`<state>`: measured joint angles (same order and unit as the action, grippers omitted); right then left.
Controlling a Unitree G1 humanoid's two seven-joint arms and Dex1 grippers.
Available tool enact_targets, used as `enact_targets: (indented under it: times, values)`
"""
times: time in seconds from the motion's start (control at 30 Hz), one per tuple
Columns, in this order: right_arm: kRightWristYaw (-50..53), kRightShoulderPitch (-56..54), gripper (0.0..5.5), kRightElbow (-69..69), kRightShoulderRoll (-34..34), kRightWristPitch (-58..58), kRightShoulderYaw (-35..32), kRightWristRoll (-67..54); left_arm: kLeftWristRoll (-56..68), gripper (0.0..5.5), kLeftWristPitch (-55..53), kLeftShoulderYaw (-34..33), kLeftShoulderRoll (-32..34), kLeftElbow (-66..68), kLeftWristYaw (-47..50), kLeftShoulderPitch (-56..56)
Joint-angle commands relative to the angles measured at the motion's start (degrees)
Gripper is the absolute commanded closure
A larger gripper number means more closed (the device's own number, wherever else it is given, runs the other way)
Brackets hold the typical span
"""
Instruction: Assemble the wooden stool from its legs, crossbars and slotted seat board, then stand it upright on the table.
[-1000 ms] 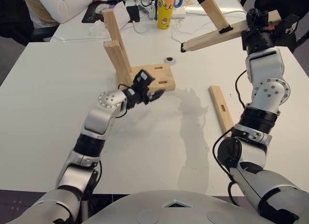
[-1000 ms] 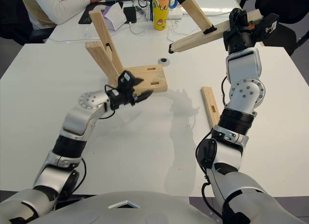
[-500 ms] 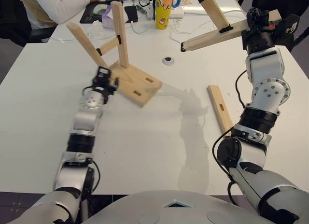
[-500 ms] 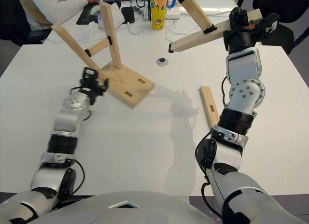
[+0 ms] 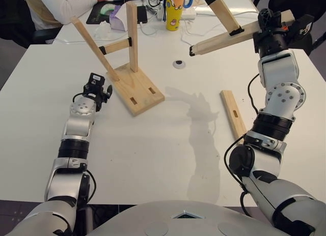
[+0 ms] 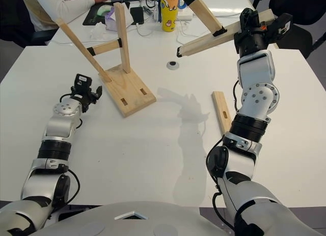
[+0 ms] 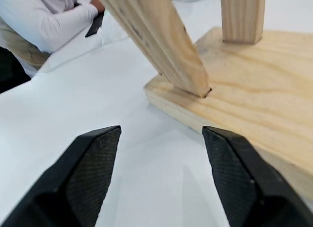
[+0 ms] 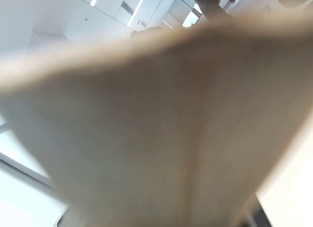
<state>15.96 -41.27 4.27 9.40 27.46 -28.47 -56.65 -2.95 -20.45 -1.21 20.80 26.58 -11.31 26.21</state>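
The slotted seat board (image 5: pixel 136 88) lies flat on the table with two legs (image 5: pixel 132 37) standing up from it, joined by a crossbar (image 5: pixel 117 45). My left gripper (image 5: pixel 97 86) rests just off the board's left edge, open with nothing between its fingers (image 7: pixel 93 163); the board's corner (image 7: pixel 254 104) and one leg (image 7: pixel 156 41) lie right ahead of it. My right gripper (image 5: pixel 270 35) is raised over the far right of the table, shut on a second leg pair (image 5: pixel 224 37). That wood (image 8: pixel 156 129) presses close to the right wrist camera.
A loose slotted crossbar (image 5: pixel 233 114) lies on the table beside my right arm. A small round object (image 5: pixel 178 64) sits mid-table. A yellow bottle (image 5: pixel 173 9), cables and a person's sleeve (image 5: pixel 61 7) line the far edge.
My left gripper pushed the board and legs leftward and drew back to the left. The board still lies flat but has turned on the table. The right arm stayed still.
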Motion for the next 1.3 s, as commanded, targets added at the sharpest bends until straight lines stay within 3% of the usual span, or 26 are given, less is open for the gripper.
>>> enact_targets:
  times: [0.03,0.13,0.27,0.53,0.83,1.17,1.3]
  values:
    - [-0.87,-1.14,4.5,-0.65,-0.31,0.99,1.04,0.19,4.41,2.4,-2.63,-4.51,-2.25,3.27,0.77,3.13]
    - [-0.95,-0.54,4.5,-1.29,-0.25,1.41,1.17,0.11,10.42,2.4,-7.68,-8.66,-4.91,-0.48,0.13,3.65]
    - [-0.77,-0.04,4.5,-2.07,-0.28,1.73,1.09,0.1,13.86,2.4,-13.83,-9.29,-6.91,-9.37,0.66,1.65]
    - [-0.37,0.64,4.5,-3.11,-0.32,1.96,0.75,0.26,11.87,2.4,-24.81,-2.07,-11.47,-27.0,5.24,-7.98]
    - [-0.17,0.76,4.5,-3.17,-0.65,1.87,0.69,0.53,9.39,2.4,-28.13,1.71,-14.18,-28.11,8.29,-10.78]
    - [0.62,0.69,4.5,-3.67,-1.11,1.65,0.22,0.2,10.58,2.4,-31.25,1.7,-11.86,-24.98,4.6,-12.62]
    - [0.93,0.63,4.5,-3.77,-1.38,1.56,-0.27,-0.09,11.76,2.93,-32.1,1.38,-11.31,-24.22,2.74,-14.13]
